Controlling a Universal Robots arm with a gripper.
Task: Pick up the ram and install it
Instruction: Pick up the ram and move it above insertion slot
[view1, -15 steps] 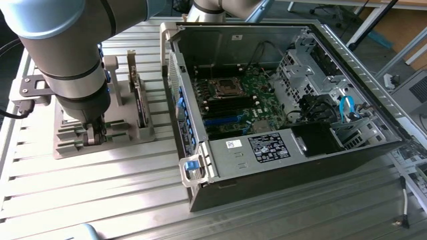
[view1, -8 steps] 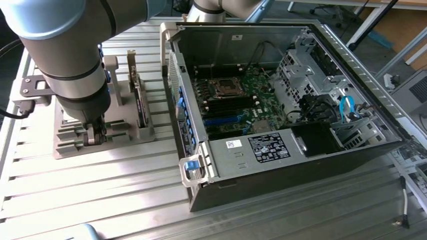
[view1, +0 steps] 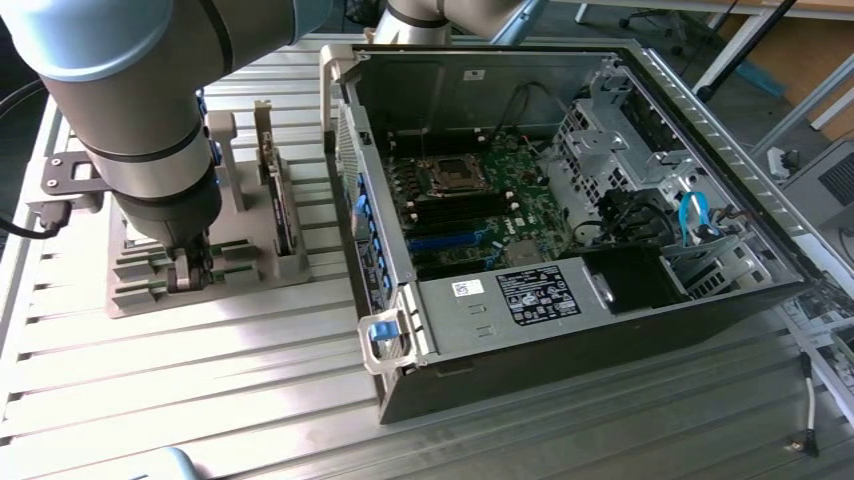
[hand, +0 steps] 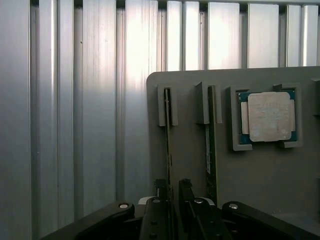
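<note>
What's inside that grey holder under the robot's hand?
Two ram sticks on edge, a square chip and a dark card. The open gripper straddles one stick, covering its middle.

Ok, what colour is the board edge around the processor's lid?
Teal on the processor, clearest in the wrist view.

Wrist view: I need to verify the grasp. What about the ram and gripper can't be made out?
- Thin green ram stick: edge-on in wrist view, chips unseen; part behind black gripper.
- Whether they touch: hidden between the dark fingers.
- Exterior view: grey robot arm blocks it.
</note>
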